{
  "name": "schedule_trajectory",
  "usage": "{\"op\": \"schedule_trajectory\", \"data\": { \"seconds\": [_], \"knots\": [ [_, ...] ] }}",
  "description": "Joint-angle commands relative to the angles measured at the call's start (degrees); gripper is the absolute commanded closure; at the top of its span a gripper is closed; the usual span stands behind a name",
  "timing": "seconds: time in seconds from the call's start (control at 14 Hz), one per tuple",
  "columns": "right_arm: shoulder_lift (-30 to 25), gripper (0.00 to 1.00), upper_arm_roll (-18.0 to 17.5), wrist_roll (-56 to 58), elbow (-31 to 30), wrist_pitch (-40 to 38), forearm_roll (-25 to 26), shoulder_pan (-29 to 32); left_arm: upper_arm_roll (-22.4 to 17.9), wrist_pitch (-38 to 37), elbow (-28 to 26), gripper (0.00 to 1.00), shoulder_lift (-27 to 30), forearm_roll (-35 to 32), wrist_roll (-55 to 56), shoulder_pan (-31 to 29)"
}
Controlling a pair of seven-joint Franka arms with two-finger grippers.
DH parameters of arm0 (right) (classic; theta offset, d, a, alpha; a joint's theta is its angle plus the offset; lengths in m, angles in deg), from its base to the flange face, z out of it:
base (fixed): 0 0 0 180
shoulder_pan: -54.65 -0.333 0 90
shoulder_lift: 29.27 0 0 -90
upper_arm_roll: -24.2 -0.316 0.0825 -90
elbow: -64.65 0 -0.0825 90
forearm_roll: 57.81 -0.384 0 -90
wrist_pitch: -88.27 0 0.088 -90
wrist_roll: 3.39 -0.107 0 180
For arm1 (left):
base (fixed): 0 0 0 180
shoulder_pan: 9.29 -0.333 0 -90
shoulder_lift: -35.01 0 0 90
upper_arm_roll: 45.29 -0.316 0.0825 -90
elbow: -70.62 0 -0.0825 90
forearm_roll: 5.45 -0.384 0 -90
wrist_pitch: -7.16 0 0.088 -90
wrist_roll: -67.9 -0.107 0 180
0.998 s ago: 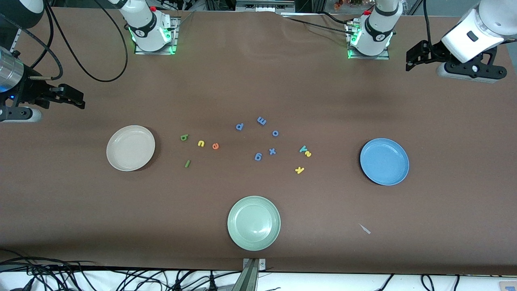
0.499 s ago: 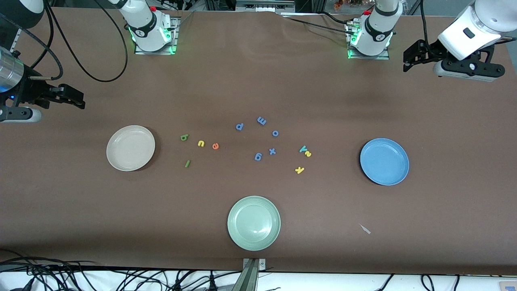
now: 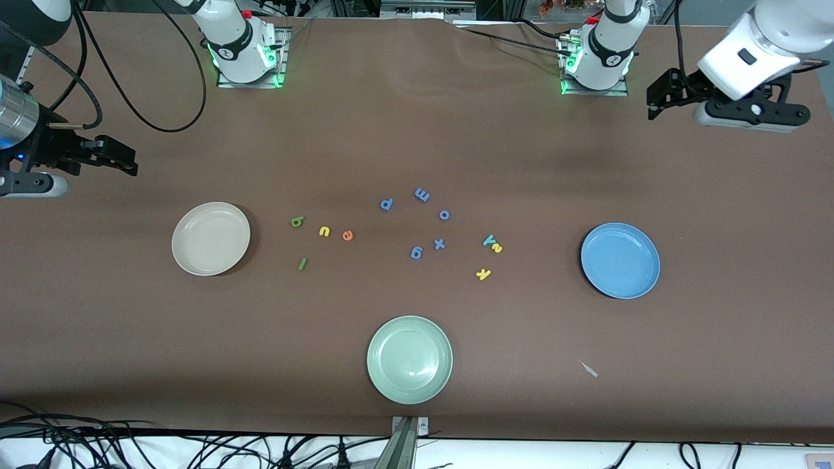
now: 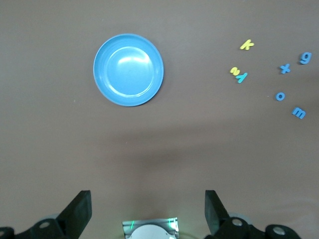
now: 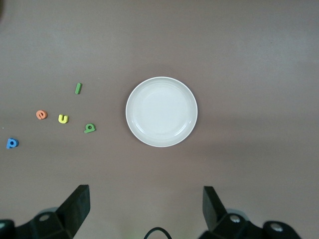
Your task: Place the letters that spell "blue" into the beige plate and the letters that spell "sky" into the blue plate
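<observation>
While both arms hang high over the brown table [image 3: 417, 117], every letter lies loose on it and all three plates are bare. Largest are the plates: the beige plate [image 3: 210, 238] sits below the right gripper [image 5: 144, 206], whose jaws stand wide apart and hold nothing; the blue plate [image 3: 620, 260] sits below the left gripper [image 4: 147, 209], jaws likewise spread and bare. A pale green plate [image 3: 409, 359] lies between the two, nearest the front camera.

Smaller by far are the letters. Green "b" [image 3: 297, 221], yellow "u" [image 3: 324, 230], orange "e" [image 3: 347, 235] and green "l" [image 3: 302, 263] lie just beside the beige plate, toward the left gripper. Teal "y" [image 3: 488, 240] touches yellow "s" [image 3: 497, 247], with yellow "k" [image 3: 483, 273] near them, about a plate's width from the blue plate, toward the right gripper. Blue letters [image 3: 417, 221] are scattered between the two groups.
</observation>
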State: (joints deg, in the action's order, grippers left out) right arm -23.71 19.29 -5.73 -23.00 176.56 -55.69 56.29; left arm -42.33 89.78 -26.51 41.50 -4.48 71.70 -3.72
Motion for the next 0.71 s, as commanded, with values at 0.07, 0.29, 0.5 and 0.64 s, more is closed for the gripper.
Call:
{"op": "schedule_trajectory", "data": {
  "seconds": [0.07,0.29,0.5,0.64],
  "knots": [
    [0.06,0.0,-0.27,-0.39,0.64,-0.13,-0.71,0.38,-5.16,-5.99,10.47,0.0,-7.37,-1.32,0.15,2.96],
    [0.06,0.0,-0.27,-0.39,0.72,-0.13,-0.71,0.38,-5.25,-5.55,9.68,0.0,-7.11,-1.24,0.15,2.79],
    [0.06,0.0,-0.36,-0.39,0.64,-0.13,-0.71,0.38,-5.33,-5.29,9.41,0.0,-7.2,-0.89,0.15,2.18],
    [0.06,0.0,-0.27,-0.39,0.64,-0.13,-0.71,0.38,-5.33,-5.2,9.15,0.0,-7.11,-0.79,0.15,2.17]
  ]
}}
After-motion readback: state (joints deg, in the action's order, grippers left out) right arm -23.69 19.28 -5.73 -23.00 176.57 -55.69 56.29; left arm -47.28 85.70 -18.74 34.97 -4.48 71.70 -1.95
